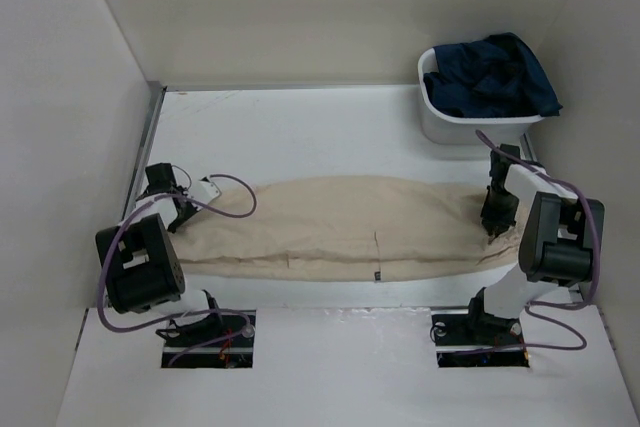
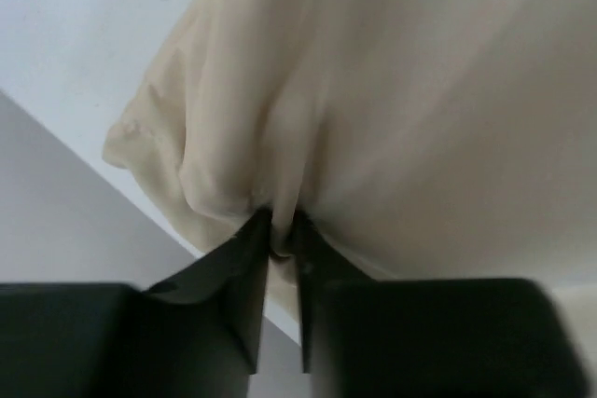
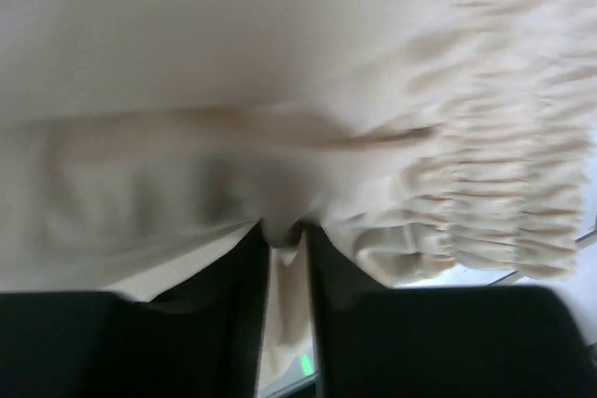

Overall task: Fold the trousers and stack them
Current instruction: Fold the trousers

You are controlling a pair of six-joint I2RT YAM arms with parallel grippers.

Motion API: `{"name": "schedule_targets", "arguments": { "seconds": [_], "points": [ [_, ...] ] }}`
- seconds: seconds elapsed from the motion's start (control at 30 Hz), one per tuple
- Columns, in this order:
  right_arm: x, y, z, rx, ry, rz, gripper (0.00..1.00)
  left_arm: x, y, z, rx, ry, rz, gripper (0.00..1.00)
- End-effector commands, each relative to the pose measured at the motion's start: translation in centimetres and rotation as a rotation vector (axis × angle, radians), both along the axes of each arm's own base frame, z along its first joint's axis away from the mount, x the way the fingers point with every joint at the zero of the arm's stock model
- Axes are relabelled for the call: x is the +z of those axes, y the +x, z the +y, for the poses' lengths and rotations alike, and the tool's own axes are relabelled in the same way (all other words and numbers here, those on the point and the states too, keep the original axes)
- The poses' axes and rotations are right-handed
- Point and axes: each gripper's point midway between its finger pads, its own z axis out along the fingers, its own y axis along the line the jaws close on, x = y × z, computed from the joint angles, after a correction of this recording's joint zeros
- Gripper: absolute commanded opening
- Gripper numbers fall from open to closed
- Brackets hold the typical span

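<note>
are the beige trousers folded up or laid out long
Laid out long: the trousers span from left gripper to right gripper, each pinching an end.

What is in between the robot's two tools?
The tan trousers, lying flat on the table, reach from the left tool to the right tool, each pinching one end. The top view shows it best.

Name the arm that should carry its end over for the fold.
Probably left: the left fingers pinch the leg end of the beige trousers, while the right fingers hold the gathered waistband.
</note>
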Motion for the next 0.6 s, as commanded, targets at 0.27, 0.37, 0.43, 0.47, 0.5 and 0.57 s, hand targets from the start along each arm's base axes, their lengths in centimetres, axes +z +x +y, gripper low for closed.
{"name": "schedule_targets", "arguments": {
  "seconds": [0.27,0.37,0.43,0.47,0.5,0.57],
  "points": [
    [2.7,7.6,-3.9,-0.069,-0.148,-0.227,0.12,7.5,13.6,6.5,0.163,0.176,-0.407,0.19],
    [3.2,9.6,-4.2,-0.05,-0.15,-0.28,0.14,9.6,15.0,6.5,0.157,0.178,-0.463,0.46],
    [3.7,10.8,-4.2,-0.039,-0.14,-0.311,0.15,10.8,15.4,6.3,0.15,0.179,-0.485,0.58],
    [4.0,11.4,-4.0,-0.026,-0.134,-0.326,0.15,11.6,15.6,6.4,0.151,0.18,-0.502,0.61],
    [4.4,12.2,-3.8,-0.012,-0.13,-0.346,0.15,12.4,15.7,6.4,0.154,0.186,-0.518,0.62],
    [5.3,13.4,-3.3,0.017,-0.118,-0.379,0.21,14.2,15.7,6.6,0.163,0.202,-0.556,0.63]
  ]
}}
